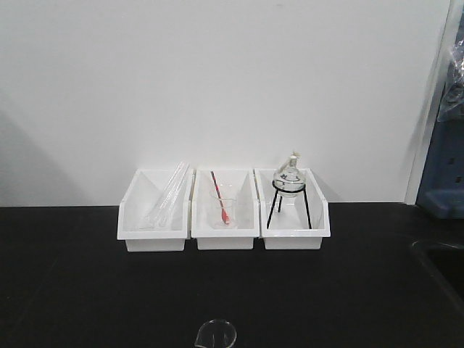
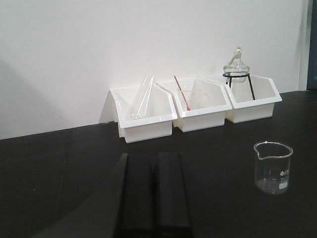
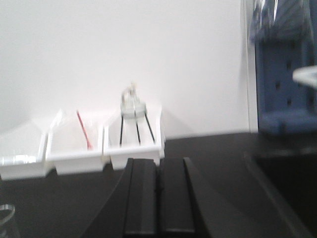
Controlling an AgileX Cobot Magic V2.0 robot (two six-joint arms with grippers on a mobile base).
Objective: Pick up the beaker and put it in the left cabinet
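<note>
Shows the left gripper (image 2: 154,158) closed on nothing, with its fingers (image 2: 136,193) pressed side by side and only a thin seam between them, held well above the black desk (image 2: 59,163). Finds the beaker (image 2: 272,167) ahead of that gripper and off to its right, standing upright on the desk, empty, with its spout turned to the left and its white marks facing the wrist camera, well apart from the fingers. Shows the right gripper (image 3: 159,163) likewise closed and empty, also well above the desk. Catches only a blurred sliver of the beaker at the bottom left corner of the right wrist view, to that gripper's left. Cuts the beaker off in the front view too, leaving just its rim and spout at the bottom edge, on the near side of the desk. Places three white bins farther ahead of both grippers, side by side in a row against the white wall (image 1: 217,87). Holds clear glass tubes (image 1: 168,194) leaning in the left bin (image 1: 154,243). Keeps a small beaker (image 1: 217,214) with a red-tipped tool (image 1: 220,194) slanted through it in the middle bin (image 1: 225,241). Carries a round flask (image 1: 288,181) on a black tripod (image 1: 307,210) in the right bin (image 1: 292,239). Sets a blue frame (image 3: 282,84) with holes ahead and to the right of the right gripper, beyond the desk's edge, too blurred to make out further.
</note>
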